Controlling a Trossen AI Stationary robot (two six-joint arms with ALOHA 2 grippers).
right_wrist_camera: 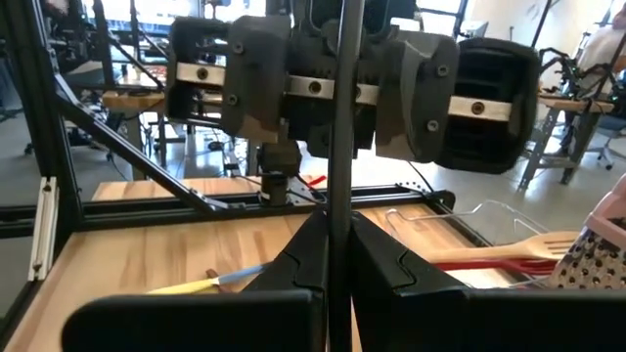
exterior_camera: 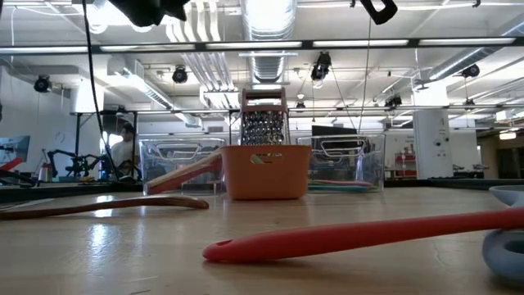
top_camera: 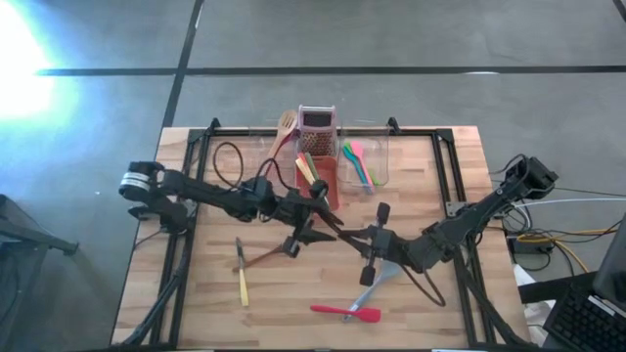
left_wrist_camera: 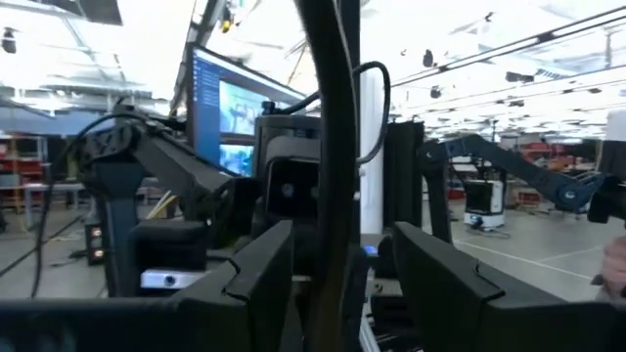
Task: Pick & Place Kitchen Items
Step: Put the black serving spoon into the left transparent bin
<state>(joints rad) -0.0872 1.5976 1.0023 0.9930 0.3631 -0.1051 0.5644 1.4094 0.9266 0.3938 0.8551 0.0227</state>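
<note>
A slim black utensil handle [right_wrist_camera: 339,186] stands upright above the table between my two grippers, which face each other; its head is out of view. My right gripper [right_wrist_camera: 333,256] is shut on it. My left gripper [left_wrist_camera: 342,279] is open, with one finger on each side of the handle [left_wrist_camera: 333,166] and a gap on both sides. In the high view the two grippers meet near the table's middle [top_camera: 344,231]. On the table lie a red spatula [top_camera: 346,313], a grey ladle [top_camera: 376,282], a wooden spoon [top_camera: 262,257] and a yellow-handled knife [top_camera: 242,282]. My right gripper pinches the black handle [right_wrist_camera: 339,220] between its two fingers. The fingers come level from the table's right side and lie across the handle. The utensil is lifted clear and stands upright; which stretch of the handle I have does not show.
An orange tub [top_camera: 321,181] with a metal grater [top_camera: 316,132] and several utensils stands at the far middle, next to a clear tub [top_camera: 380,168] holding coloured spoons. A black metal frame [top_camera: 445,176] runs along the table's edges. Bare wood lies at the near left.
</note>
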